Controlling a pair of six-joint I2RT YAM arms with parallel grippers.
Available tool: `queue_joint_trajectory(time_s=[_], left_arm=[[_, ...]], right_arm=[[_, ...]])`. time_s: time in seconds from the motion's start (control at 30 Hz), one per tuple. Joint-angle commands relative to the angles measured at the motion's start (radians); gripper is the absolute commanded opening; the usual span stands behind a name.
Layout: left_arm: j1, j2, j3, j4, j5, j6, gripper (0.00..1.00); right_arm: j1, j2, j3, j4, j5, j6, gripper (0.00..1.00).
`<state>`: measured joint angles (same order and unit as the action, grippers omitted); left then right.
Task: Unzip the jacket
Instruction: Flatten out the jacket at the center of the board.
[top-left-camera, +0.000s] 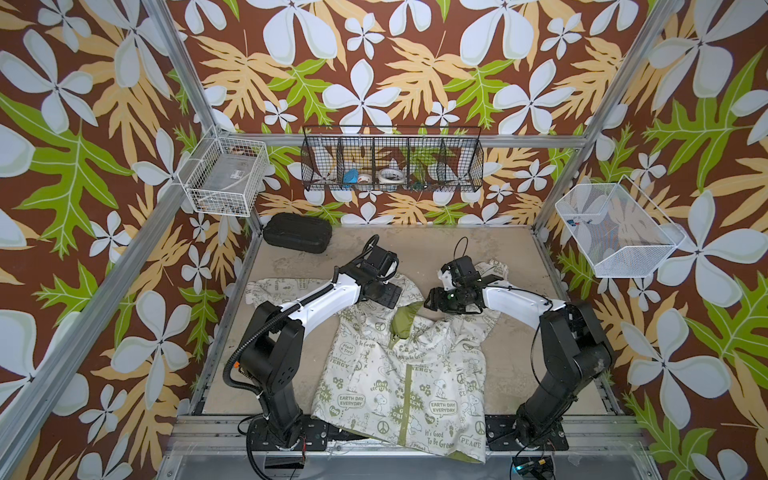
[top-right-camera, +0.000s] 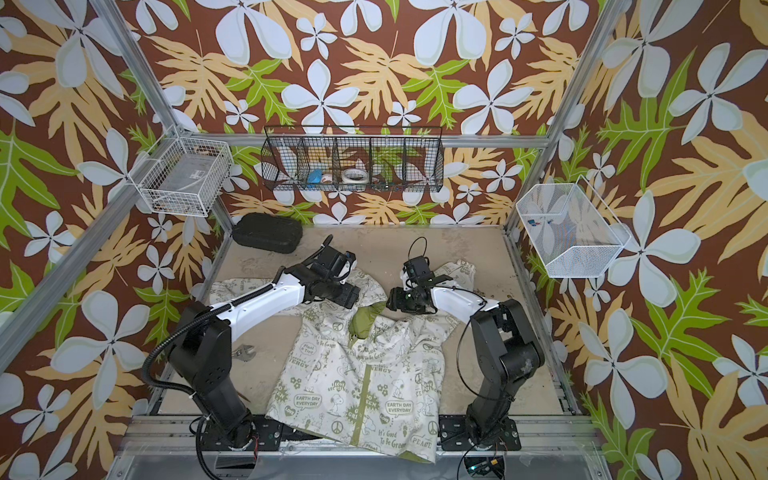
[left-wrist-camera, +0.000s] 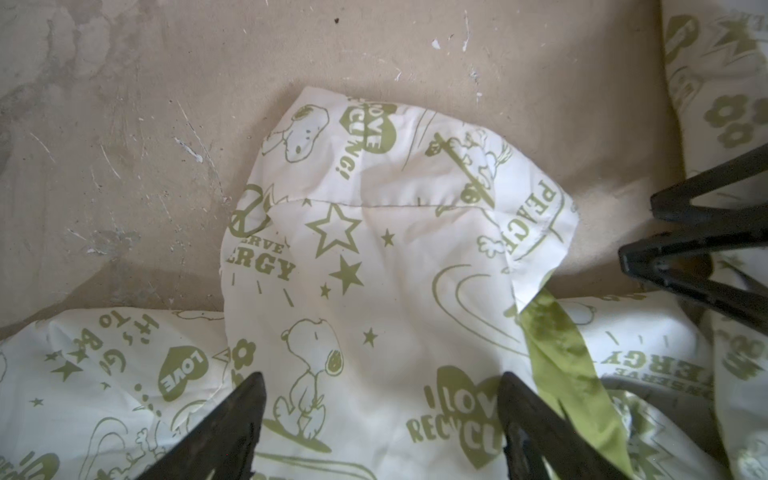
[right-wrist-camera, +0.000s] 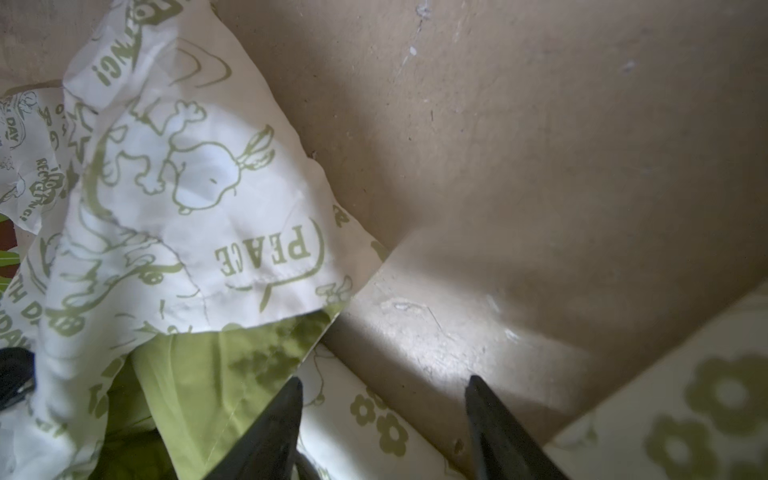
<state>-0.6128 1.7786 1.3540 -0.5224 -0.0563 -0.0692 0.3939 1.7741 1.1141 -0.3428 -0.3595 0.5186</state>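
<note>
- Small cream jacket (top-left-camera: 399, 374) with green dogs, flat on the tan table (top-left-camera: 519, 332), in the lower middle of both top views (top-right-camera: 357, 374).
- Hem at the bottom edge of the frame, reaching over the front rail; hood (top-left-camera: 411, 289) up near the middle of the frame.
- Green zipper strip (top-left-camera: 409, 395) straight up the middle of the jacket, looking shut on the lower part; open near the neck, with green lining (top-left-camera: 401, 324) peeking out.
- Left gripper (top-left-camera: 388, 296) in the middle of the frame, right over the hood.
- In the left wrist view, left gripper (left-wrist-camera: 380, 419) spread wide, one dark finger (left-wrist-camera: 232, 424) on each side of the hood cloth, nothing pinched.
- Hard to tell whether those tips touch the cloth.
- Right gripper (top-left-camera: 432, 300) just right of the hood, pointing toward the left gripper, a small gap between the two.
- In the right wrist view, right gripper (right-wrist-camera: 384, 415) partly open, bare table and a bit of flower-print cloth between the fingers (right-wrist-camera: 503, 428), nothing held.
- Hood edge and green lining (right-wrist-camera: 216, 374) just beside one of those fingers.
- One sleeve (top-left-camera: 274, 291) under the left arm at the middle left, the other behind the right gripper.
- Black case (top-left-camera: 297, 232) at the back left of the table, well apart from the jacket.
</note>
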Motion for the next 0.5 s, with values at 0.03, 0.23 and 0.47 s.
queue_joint_trajectory(time_s=[0.03, 0.23, 0.47], left_arm=[[-0.008, 0.047, 0.044, -0.034, -0.061, 0.023, 0.71], [0.127, 0.028, 0.032, 0.035, -0.027, -0.076, 0.28], [0.206, -0.203, -0.096, 0.168, 0.058, -0.016, 0.64]], right_arm=[[0.003, 0.09, 0.056, 0.051, -0.057, -0.037, 0.63], [0.002, 0.292, 0.262, 0.038, -0.128, -0.122, 0.56], [0.006, 0.353, 0.488, -0.012, -0.205, -0.139, 0.14]])
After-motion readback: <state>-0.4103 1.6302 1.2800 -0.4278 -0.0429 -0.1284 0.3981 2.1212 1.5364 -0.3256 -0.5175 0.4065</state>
